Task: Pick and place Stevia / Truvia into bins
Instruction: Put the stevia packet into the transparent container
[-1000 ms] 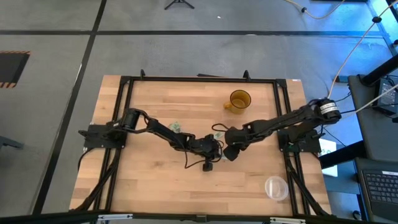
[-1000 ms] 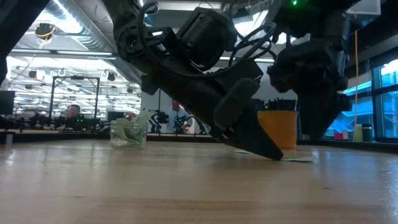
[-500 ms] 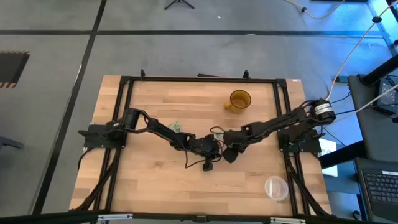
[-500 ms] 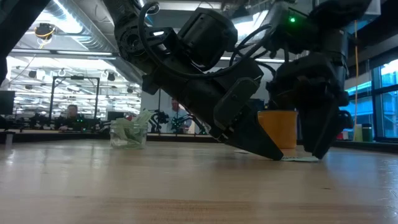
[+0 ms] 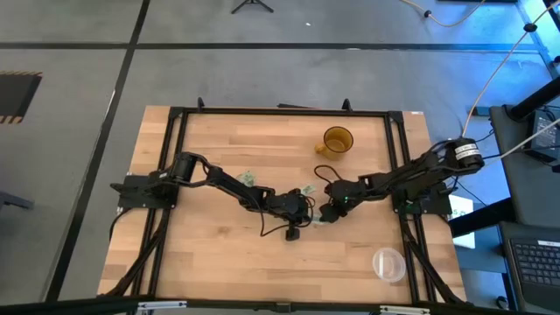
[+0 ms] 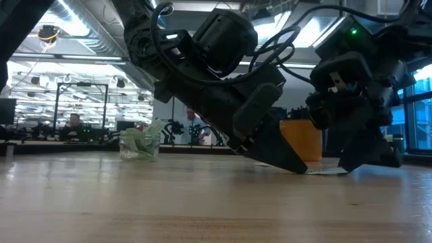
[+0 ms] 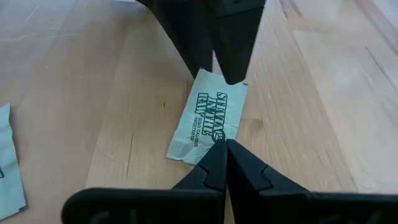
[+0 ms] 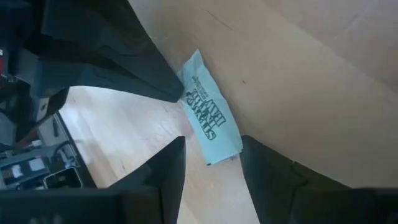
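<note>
my left gripper shut, tips pressing stevia packet flat on table, my right gripper part open straddling pkt's far end, holding nothing

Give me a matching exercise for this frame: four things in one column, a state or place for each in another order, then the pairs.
1. left gripper
2. right gripper
3. amber mug
4. clear glass cup

A. open, fingers either side of one end of a packet
B. holds packets already
C. shut, tips on the flat packet
D. empty, near the table's far edge in the high view

Pairs: 1-C, 2-A, 3-D, 4-B
</note>
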